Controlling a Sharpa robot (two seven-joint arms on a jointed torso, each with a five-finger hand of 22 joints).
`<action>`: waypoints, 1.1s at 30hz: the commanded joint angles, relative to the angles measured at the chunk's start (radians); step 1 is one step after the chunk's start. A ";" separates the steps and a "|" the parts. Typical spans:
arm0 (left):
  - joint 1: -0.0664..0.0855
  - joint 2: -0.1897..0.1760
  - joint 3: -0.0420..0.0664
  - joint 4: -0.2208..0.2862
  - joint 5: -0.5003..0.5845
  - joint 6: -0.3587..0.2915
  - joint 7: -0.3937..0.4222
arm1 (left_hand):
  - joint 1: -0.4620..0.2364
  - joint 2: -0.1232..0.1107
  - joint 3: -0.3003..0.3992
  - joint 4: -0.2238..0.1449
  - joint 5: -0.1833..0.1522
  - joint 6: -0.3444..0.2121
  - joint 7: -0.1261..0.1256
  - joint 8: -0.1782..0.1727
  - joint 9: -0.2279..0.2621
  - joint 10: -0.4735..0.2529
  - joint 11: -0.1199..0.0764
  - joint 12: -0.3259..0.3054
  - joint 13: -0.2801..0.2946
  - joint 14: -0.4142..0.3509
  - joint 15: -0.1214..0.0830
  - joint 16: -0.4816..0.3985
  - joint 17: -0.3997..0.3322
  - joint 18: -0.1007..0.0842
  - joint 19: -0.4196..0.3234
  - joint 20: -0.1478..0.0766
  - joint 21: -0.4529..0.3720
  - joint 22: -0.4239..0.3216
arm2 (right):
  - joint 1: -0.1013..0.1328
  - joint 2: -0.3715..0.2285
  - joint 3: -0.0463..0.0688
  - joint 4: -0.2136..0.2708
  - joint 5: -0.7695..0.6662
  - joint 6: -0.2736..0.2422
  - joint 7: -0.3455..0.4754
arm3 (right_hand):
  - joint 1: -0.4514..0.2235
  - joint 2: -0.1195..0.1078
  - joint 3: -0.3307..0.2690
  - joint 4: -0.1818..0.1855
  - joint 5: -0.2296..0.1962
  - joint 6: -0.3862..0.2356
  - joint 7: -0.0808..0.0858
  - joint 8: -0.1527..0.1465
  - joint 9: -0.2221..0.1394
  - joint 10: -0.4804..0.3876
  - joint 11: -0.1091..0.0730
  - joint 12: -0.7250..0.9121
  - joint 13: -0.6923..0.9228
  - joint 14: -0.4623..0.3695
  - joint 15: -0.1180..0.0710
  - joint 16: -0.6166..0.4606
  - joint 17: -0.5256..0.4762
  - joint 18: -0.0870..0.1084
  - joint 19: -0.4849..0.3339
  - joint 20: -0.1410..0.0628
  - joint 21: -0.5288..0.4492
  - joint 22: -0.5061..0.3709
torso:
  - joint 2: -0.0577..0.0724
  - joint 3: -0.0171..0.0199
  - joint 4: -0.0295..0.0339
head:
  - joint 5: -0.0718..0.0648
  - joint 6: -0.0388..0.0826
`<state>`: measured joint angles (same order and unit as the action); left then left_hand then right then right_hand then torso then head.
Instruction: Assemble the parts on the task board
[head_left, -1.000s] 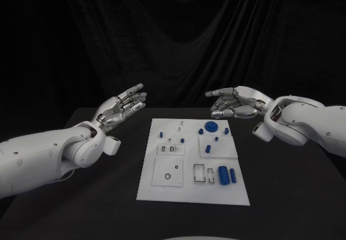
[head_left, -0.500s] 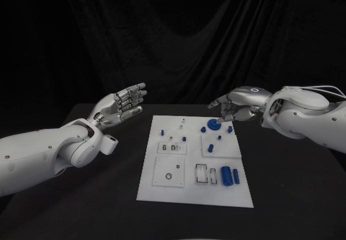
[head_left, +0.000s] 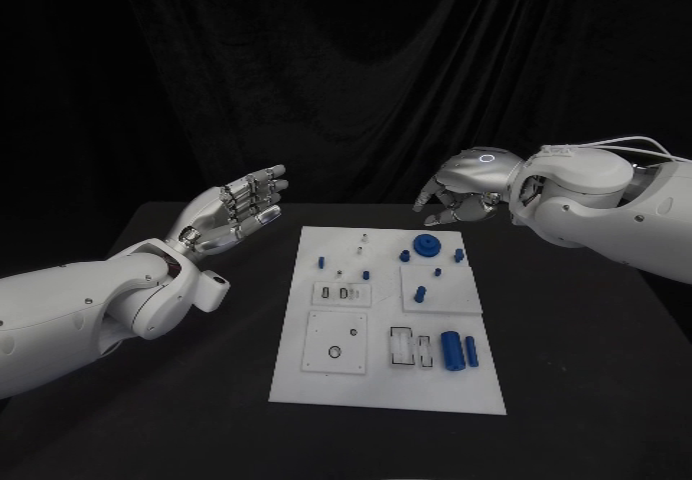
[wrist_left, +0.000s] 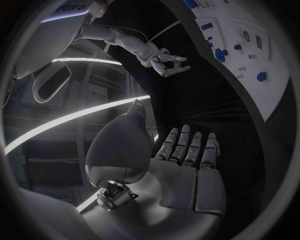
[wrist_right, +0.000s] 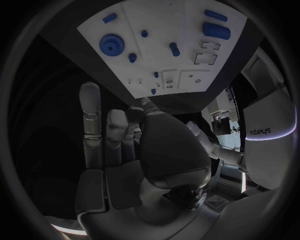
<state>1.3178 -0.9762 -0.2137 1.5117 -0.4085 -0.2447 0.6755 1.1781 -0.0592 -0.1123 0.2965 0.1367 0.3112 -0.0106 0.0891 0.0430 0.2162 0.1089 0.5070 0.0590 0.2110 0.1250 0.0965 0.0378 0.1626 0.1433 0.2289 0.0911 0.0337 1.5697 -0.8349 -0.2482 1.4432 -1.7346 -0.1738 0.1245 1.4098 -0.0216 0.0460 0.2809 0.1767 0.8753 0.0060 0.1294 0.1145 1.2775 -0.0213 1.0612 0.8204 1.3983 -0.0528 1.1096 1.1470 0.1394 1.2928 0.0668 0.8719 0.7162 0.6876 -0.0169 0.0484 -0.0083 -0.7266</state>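
White task board (head_left: 387, 390), rectangular, lies centre frame on the black table (head_left: 202, 400), long axis running from frame bottom to top. Small blue parts (head_left: 450, 351) sit on its right half; a blue gear (head_left: 426, 247) near the top. Left hand (head_left: 231, 212), upper left: fingers spread, empty. Right hand (head_left: 464, 192), upper right: fingers curled, holding nothing.

White task board (head_left: 335, 375) dotted with blue parts (head_left: 450, 351), among them a blue toothed disc (head_left: 426, 247); black table (head_left: 173, 400); silver left hand (head_left: 231, 213), silver right hand (head_left: 464, 192).
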 joint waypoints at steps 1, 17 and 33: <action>0.003 0.002 0.001 0.000 -0.013 0.001 0.056 | 0.000 0.009 0.008 0.000 0.006 0.007 0.003 -0.002 -0.001 -0.001 0.007 -0.001 -0.002 0.002 0.004 -0.005 0.001 0.015 0.001 0.005 0.000 0.001 | -0.009 0.010 0.001 -0.011 -0.036 0.061 -0.042 | -0.022 -0.011 0.018 0.000 0.001 0.021 -0.001 -0.011 0.020 0.073 -0.008 0.151 0.224 0.055 -0.008 0.182 0.175 -0.035 0.005 -0.016 0.221 0.259 | 0.002 -0.0010 0.0012 | 0.001 -0.004; 0.004 0.014 0.001 -0.014 -0.013 0.017 0.058 | 0.001 0.031 0.010 -0.001 0.024 0.000 0.001 -0.006 -0.002 -0.005 0.004 -0.008 -0.002 0.002 0.013 -0.006 0.000 0.013 0.004 0.011 0.002 0.002 | -0.059 0.079 0.001 -0.078 0.012 0.131 -0.066 | -0.049 -0.077 0.139 0.002 -0.061 0.032 -0.001 -0.024 0.095 0.170 -0.029 0.336 0.501 0.122 -0.029 0.355 0.335 -0.062 0.034 -0.037 0.443 0.547 | 0.004 -0.0025 0.0018 | 0.006 -0.015; 0.003 0.030 0.001 -0.033 -0.013 0.035 0.059 | 0.002 0.040 0.009 -0.002 0.028 -0.008 -0.002 -0.010 -0.003 -0.012 0.003 -0.017 -0.004 0.000 0.016 -0.008 -0.001 0.012 -0.008 0.013 -0.005 -0.001 | -0.091 0.111 0.001 -0.128 0.018 0.130 -0.082 | -0.254 -0.129 0.102 0.014 -0.131 -0.148 -0.077 -0.033 0.143 -0.548 0.087 0.181 0.296 -0.549 0.081 -0.117 0.101 -0.018 -0.598 0.080 -0.248 0.049 | 0.007 -0.0014 0.0038 | 0.009 -0.025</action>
<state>1.3191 -0.9484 -0.2137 1.4799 -0.4132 -0.2292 0.6766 1.1799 -0.0265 -0.1069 0.2965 0.1602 0.3108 -0.0109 0.0851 0.0411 0.2124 0.1126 0.4942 0.0570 0.2111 0.1324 0.0927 0.0378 0.1625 0.1400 0.2399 0.0911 0.0342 1.4814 -0.7264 -0.2482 1.3192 -1.7211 -0.0401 0.0643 1.1489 -0.1568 0.1435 0.2925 0.0495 0.7238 -0.0703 0.0950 0.2552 0.7236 0.0649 1.2171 1.0980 0.8407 0.0284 0.9715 1.2335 0.1255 0.6891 0.1463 0.6215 0.7632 0.6935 -0.0190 0.0514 0.0024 -0.7502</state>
